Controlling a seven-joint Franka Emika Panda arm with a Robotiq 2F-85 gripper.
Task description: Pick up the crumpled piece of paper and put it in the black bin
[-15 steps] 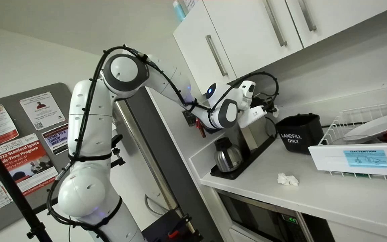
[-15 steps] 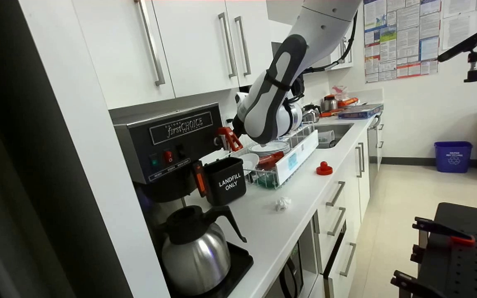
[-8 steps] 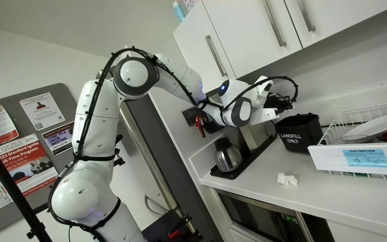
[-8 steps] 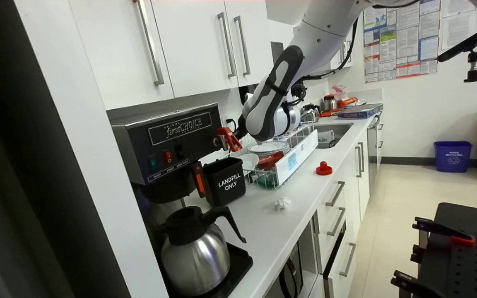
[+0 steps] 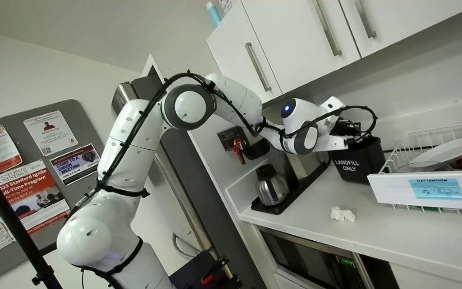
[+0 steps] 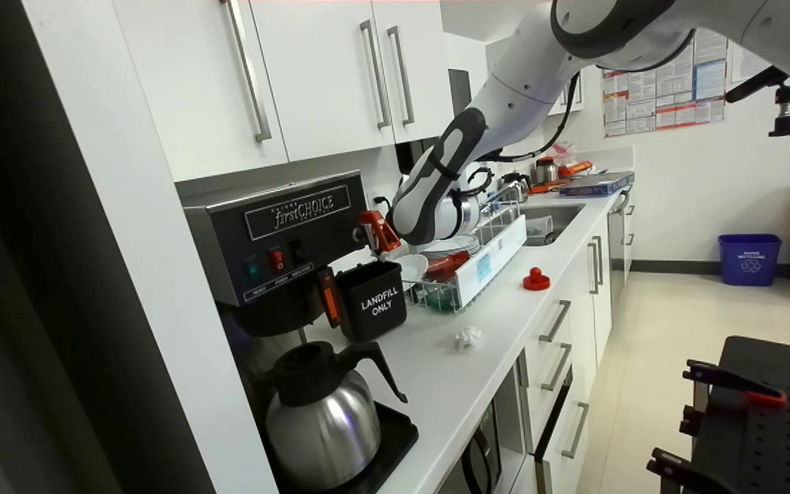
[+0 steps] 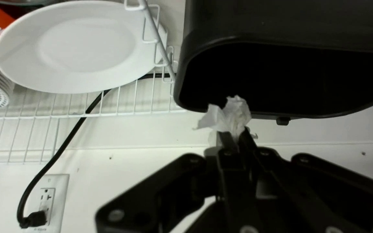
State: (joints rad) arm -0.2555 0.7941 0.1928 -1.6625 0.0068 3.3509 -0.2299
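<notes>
Tool: clamped, its fingertips nearly meeting on the crumpled paper, which juts out past them.
LANDFILL ONLY bin: upright on the table, its dark mouth facing up.
Paper's place: in the tool; the wrist view shows it across the bin's wall-side rim, at the corner nearest the dish rack, part overlapping the mouth and part showing outside. Whether it touches the rim, I cannot tell.
Early release: the likeliest failure. With so little of the paper over the mouth, it could fall between bin and wall.
Low path: lowered straight from here, the tool might catch the rim and shove or tip the bin, which is probably light.
Overshoot: too far sideways, and the paper could end up among the rack's wires, near the white plate.
Clinging: thin, ragged paper may stick to a fingertip or drift off as it drops.
Second scrap: another white wad lies on the table, nearer its front edge than the bin; if the task means that one, this delivery leaves it undone.
</notes>
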